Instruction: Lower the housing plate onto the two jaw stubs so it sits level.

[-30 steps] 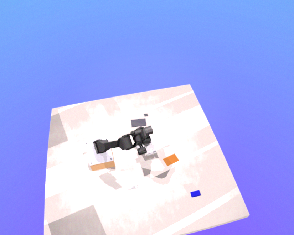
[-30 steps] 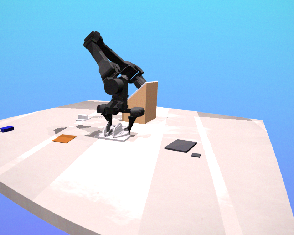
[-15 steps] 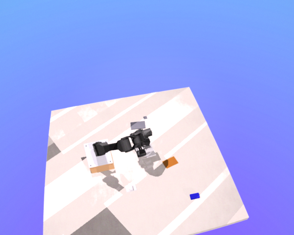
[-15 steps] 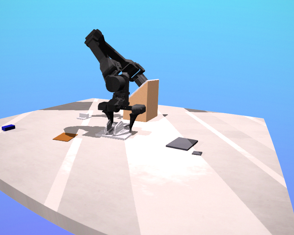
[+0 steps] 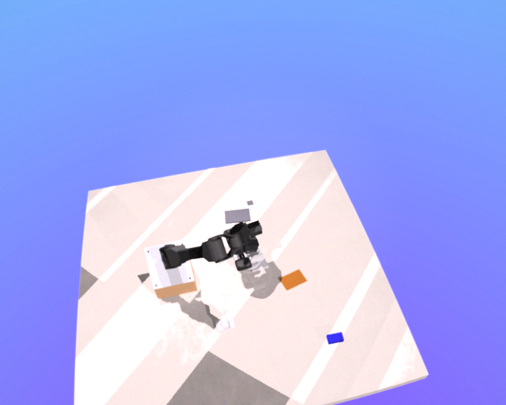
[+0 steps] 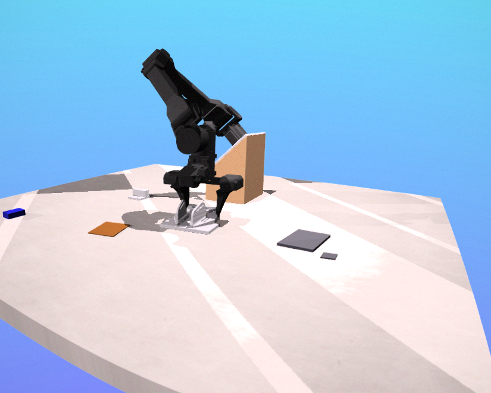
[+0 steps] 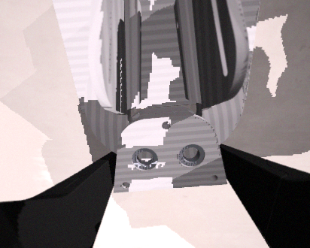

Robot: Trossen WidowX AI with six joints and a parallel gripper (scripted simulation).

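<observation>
Grey housing plate (image 7: 168,173), and the wrist view has it right between the fingers of the pincer (image 5: 249,246) (image 6: 202,212) (image 7: 165,152), clamped there! Two round holes show in it, just beside the twin jaws. Over to the exterior view: those jaws stand upright above a pale base (image 6: 211,228) on the surface (image 5: 296,226) (image 6: 152,296).

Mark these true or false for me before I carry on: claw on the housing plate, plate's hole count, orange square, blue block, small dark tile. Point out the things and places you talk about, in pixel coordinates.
1. The claw (image 6: 201,211) (image 7: 165,152) is shut on the grey housing plate with two ringed holes (image 7: 168,170). True.
2. That plate has only one ringed hole. False: it has two.
3. The flat orange square (image 5: 293,279) (image 6: 109,228) lies under the claw. False: it lies off to one side.
4. The blue rectangular block (image 5: 335,337) (image 6: 13,213) touches nothing but the table. True.
</observation>
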